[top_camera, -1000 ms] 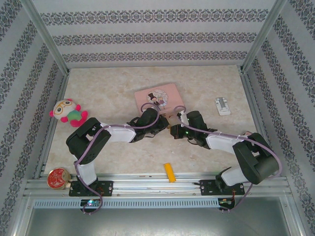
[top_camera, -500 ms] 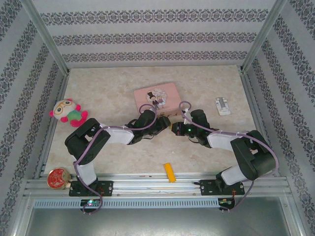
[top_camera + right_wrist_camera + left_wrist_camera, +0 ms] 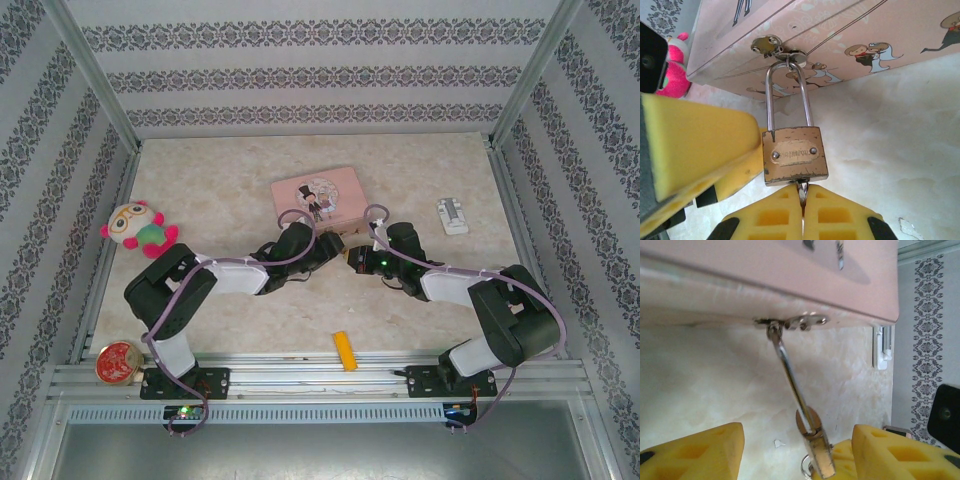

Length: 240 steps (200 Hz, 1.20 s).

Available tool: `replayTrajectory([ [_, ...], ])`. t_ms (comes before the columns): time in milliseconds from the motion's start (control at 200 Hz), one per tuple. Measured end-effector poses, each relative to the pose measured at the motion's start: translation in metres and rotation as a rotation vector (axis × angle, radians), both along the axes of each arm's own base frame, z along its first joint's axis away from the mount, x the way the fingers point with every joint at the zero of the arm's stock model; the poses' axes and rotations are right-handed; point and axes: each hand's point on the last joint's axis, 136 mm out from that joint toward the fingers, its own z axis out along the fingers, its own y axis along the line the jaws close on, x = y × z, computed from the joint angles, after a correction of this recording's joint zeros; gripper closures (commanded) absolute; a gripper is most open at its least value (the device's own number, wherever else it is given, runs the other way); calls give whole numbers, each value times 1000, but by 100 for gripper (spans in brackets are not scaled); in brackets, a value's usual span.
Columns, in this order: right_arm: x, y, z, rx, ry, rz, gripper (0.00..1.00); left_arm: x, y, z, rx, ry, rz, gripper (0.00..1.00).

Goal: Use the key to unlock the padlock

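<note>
Pinches key (image 3: 801, 189) tight in right tool (image 3: 802, 202) directly under padlock (image 3: 795, 155) hanging off tin (image 3: 890, 30), left tool (image 3: 797, 440) straddling padlock, fingers apart.

The top external camera looks down from above and behind the near edge of the tabletop (image 3: 220, 170), covering the whole surface. Both wrist cameras sit close to the padlock (image 3: 795, 155) on the pink tin (image 3: 890, 30): the left views it edge-on, the right face-on.
</note>
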Motion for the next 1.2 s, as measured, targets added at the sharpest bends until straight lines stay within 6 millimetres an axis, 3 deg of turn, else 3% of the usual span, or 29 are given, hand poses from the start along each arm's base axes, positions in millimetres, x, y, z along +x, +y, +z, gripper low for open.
replayTrajectory([
  [315,-2,5,0,-6,0,-7,100,16,-1,20,11,-63,33,53],
  [735,2,13,4,-14,-11,-1,100,13,-1,2,40,-11,15,57],
  [919,3,13,-2,-35,3,-10,100,11,-4,-5,22,19,8,83],
  [994,4,11,-5,-48,7,-24,100,9,-6,-6,16,29,3,88],
  [1124,4,9,-7,-45,24,-39,100,9,-7,-6,9,31,-2,88],
  [1199,4,9,-6,-40,30,-43,100,9,-7,-6,4,34,-1,79],
])
